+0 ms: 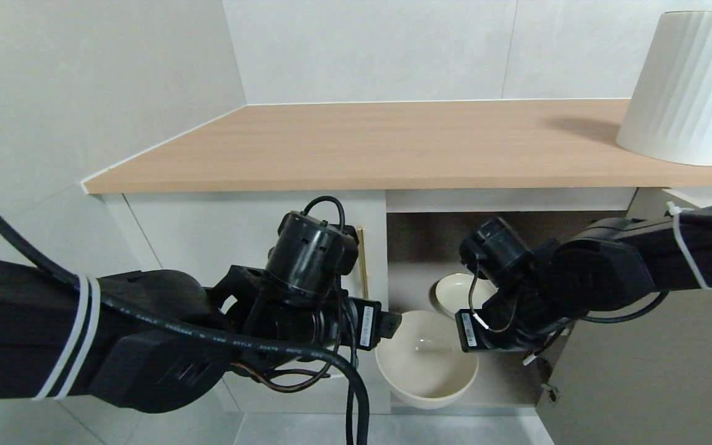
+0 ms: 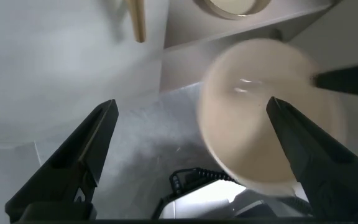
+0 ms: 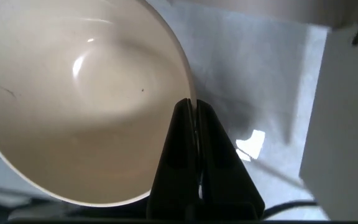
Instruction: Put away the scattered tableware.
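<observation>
while left hand point(image 2: 191, 104) gapes, right hand point(image 3: 192, 104) pinches the bowl point(image 3: 86, 93).

Pale grey tiled walls point(image 1: 84, 93) meet in the far left corner behind a light wooden countertop point(image 1: 393, 142), where a white ribbed cylindrical container point(image 1: 683, 86) stands at the far right and casts a soft shadow to its left. Below is a white cabinet point(image 1: 207, 235) whose left door is closed, with a slim upright tan handle point(image 1: 363, 259) at its right edge. The shadowed right compartment point(image 1: 430, 238) is open, its white door point(image 1: 640, 383) swung out near on the right, above a grey floor point(image 1: 393, 429).
</observation>
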